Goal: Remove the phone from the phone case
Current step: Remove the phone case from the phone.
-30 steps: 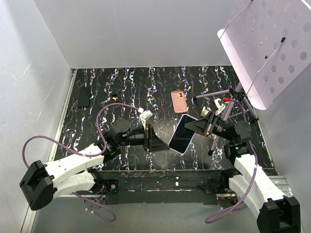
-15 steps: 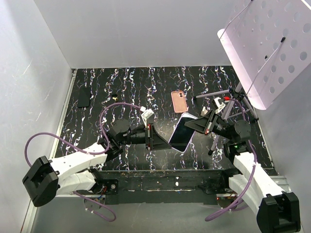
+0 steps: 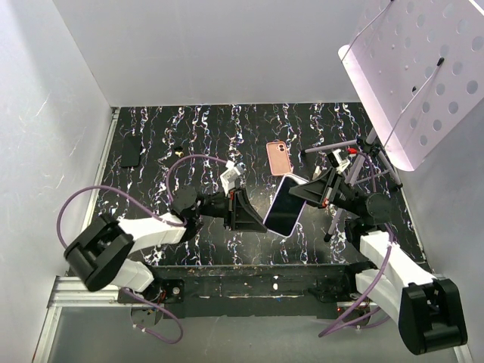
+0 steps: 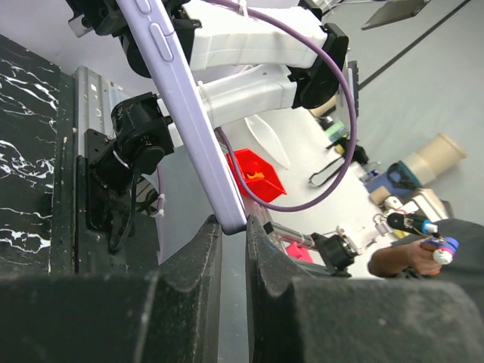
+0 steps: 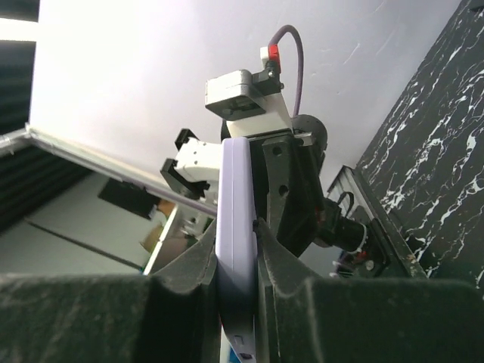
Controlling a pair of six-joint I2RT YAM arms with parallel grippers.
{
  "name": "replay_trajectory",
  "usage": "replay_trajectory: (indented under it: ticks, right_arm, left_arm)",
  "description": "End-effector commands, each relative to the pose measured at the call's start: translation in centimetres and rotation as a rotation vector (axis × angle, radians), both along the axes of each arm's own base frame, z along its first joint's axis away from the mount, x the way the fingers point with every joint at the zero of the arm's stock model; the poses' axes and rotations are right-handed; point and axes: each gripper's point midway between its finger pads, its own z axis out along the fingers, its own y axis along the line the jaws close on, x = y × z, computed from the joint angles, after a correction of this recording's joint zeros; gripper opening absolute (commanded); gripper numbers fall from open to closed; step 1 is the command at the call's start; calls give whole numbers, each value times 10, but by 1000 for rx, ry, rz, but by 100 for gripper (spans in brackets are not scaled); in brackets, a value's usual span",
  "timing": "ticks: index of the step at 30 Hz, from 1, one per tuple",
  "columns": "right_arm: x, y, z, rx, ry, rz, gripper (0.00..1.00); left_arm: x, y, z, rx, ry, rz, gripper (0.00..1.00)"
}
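A black desk veined with white fills the middle of the overhead view, walled in by pale panels. A white perforated board on a thin stand leans over the desk's far right corner. The left arm reaches in from the near left and the right arm from the near right, meeting above the near middle of the desk. Between them a phone is held in the air, clear of the desk, tilted with its dark screen facing up. Its lavender phone case is still on. The left hand is closed on the phone's lower near corner, fingers pinching the cased edge. The right hand is closed on the upper far end, the case edge clamped between its fingers. A pink phone-shaped item lies flat just beyond the phone. A small dark slab lies at the far left edge.
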Motion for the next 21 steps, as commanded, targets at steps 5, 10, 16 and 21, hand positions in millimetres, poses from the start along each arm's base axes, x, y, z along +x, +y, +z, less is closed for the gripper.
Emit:
replay_trajectory:
  ticks: [5, 10, 16, 21]
  right_arm:
    - [-49, -20, 91, 326, -90, 110, 1]
    - [-52, -23, 100, 357, -73, 124, 1]
    - [-69, -23, 118, 402, -46, 204, 1]
    - [-61, -24, 114, 416, -23, 159, 1]
  left_arm:
    - [21, -2, 1, -91, -104, -63, 0]
    - [15, 2, 7, -109, -199, -94, 0]
    - [41, -8, 3, -68, -211, 2, 0]
    - [103, -22, -30, 189, -62, 300, 0]
